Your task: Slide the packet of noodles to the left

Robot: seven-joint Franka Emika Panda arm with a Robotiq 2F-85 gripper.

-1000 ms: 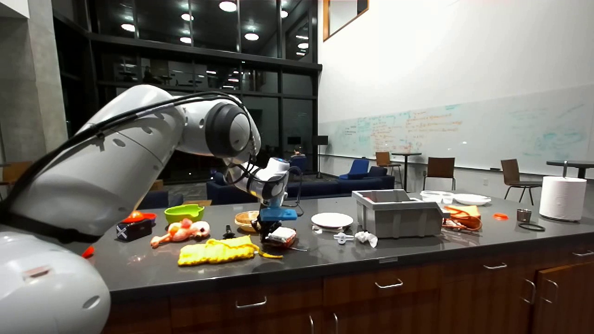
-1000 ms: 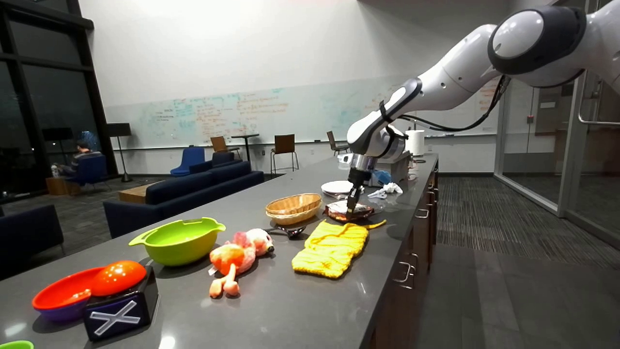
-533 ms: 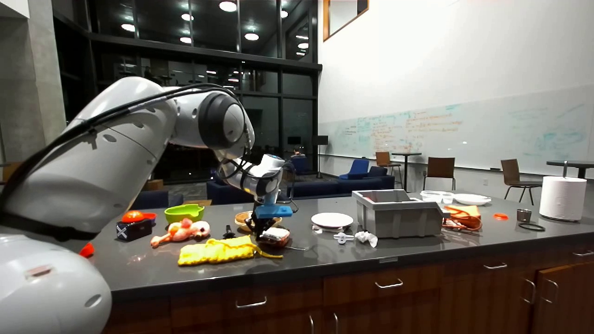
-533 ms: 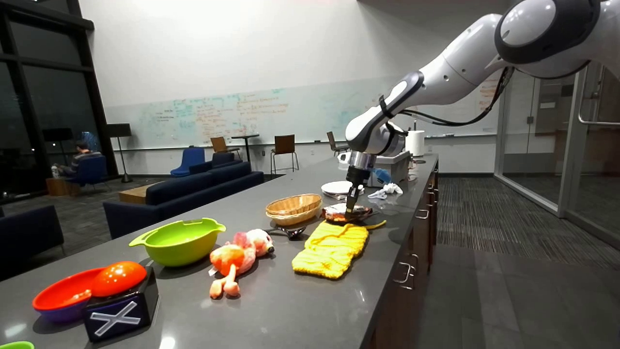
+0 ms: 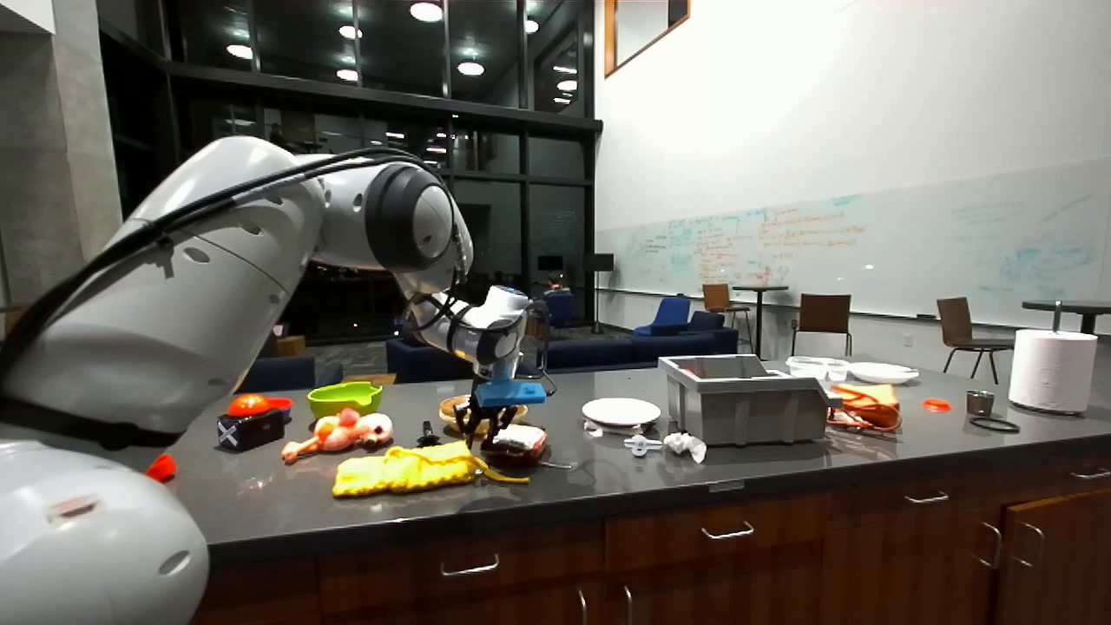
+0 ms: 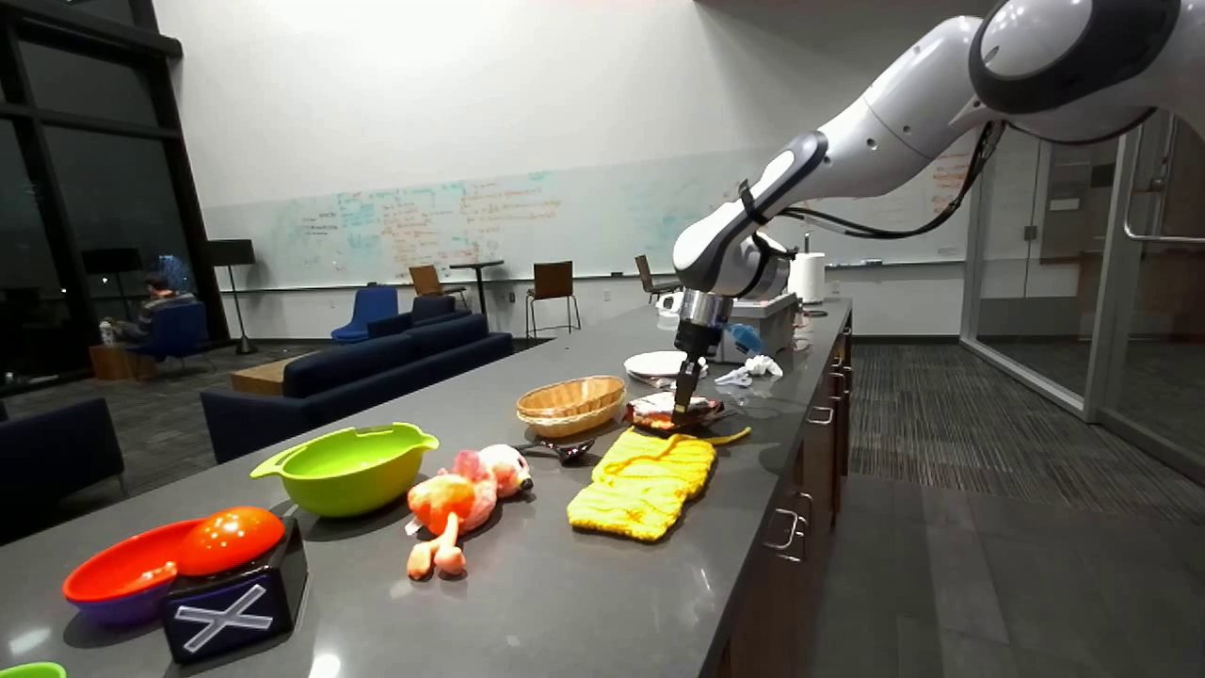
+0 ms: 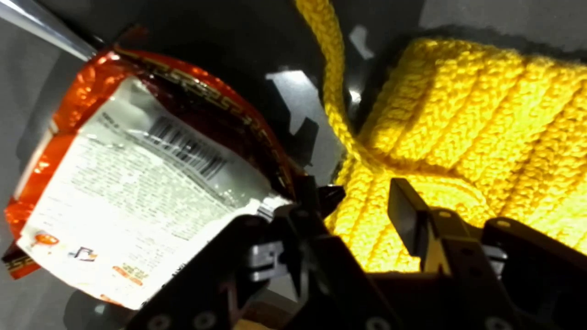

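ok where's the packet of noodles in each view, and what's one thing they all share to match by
In an exterior view: the packet of noodles is below centre, slightly left.
In an exterior view: the packet of noodles is right of centre, slightly below.
Wrist view: the packet of noodles fills much of the left half.
Shared landmark: the yellow knitted item, close by in all three.

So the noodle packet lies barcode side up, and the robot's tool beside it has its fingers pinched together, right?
Not quite: the tool has its fingers apart, as the wrist view shows, with the yellow knitted item visible between them. The noodle packet does lie barcode side up beside the tool.
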